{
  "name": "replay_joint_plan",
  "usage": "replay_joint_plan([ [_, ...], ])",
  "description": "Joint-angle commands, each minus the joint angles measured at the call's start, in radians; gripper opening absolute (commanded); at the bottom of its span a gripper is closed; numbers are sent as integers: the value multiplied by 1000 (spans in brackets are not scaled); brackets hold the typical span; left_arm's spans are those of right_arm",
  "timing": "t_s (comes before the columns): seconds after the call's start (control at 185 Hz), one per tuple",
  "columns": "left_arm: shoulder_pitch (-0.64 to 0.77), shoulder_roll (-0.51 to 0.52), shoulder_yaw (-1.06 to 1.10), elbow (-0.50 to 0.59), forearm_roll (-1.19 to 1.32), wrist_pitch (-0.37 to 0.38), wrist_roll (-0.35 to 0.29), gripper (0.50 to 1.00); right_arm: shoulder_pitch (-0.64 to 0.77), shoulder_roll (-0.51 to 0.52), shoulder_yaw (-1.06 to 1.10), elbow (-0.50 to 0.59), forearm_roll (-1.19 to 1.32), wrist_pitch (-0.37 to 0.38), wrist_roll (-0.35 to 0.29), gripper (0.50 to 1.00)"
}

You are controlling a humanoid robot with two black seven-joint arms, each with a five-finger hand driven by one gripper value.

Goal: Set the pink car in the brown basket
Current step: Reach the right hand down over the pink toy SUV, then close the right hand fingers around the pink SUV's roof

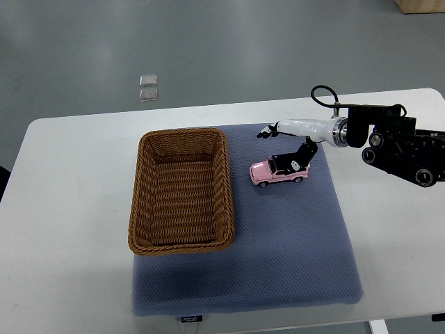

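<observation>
The pink toy car [277,172] stands on the blue mat [292,250], just right of the brown wicker basket [142,188], which has nothing in it. My right hand [281,148] reaches in from the right edge and hovers over the car. Its fingers are spread: the white fingers [272,129] point left, above and behind the car, and the black thumb [302,157] hangs down to the car's roof at its rear. The hand holds nothing. The left arm does not show.
The mat lies on a white table [62,209]; the basket sits on the mat's left part. Two small clear squares [148,87] lie on the grey floor beyond the table. A wooden corner [421,5] shows at the top right.
</observation>
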Motion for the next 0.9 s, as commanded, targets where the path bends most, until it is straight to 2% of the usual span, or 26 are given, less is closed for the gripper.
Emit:
replay_joint_plan([
  [0.0, 0, 0, 0, 0, 0, 0, 0, 1000, -5, -1, -2, 0, 3, 0, -31, 909],
  [0.221, 0, 0, 0, 0, 0, 1, 0, 1000, -11, -17, -36, 0, 6, -5, -95, 907],
  [0.415, 0, 0, 0, 1, 0, 0, 0, 1000, -10, -27, -39, 1, 5, 6, -97, 903],
  [0.545, -2, 0, 0, 1, 0, 0, 0, 1000, -10, -26, -40, 21, 6, 7, -97, 862],
  [0.62, -2, 0, 0, 0, 0, 0, 2, 1000, -10, -24, -40, 37, 6, 7, -97, 783],
  [0.701, -2, 0, 0, 0, 0, 0, 0, 1000, -11, -23, -39, 40, 6, 9, -92, 746],
  [0.782, 0, 0, 0, 0, 0, 0, 0, 1000, -11, -21, -39, 40, 6, 12, -87, 644],
  [0.793, 0, 0, 0, 0, 0, 0, 0, 1000, -11, -21, -39, 40, 6, 12, -87, 643],
  [0.847, -2, 0, 0, 0, 0, 0, 0, 1000, -11, -21, -39, 44, 6, 20, -87, 562],
  [0.858, -2, 0, 0, 0, 0, 0, 0, 1000, -11, -21, -39, 44, 6, 20, -87, 562],
  [0.885, -2, 0, 0, 0, 0, 0, 0, 1000, -11, -21, -39, 46, 6, 24, -87, 503],
  [0.895, -2, 0, 0, 0, 0, 0, 0, 1000, -11, -23, -39, 46, 6, 26, -87, 500],
])
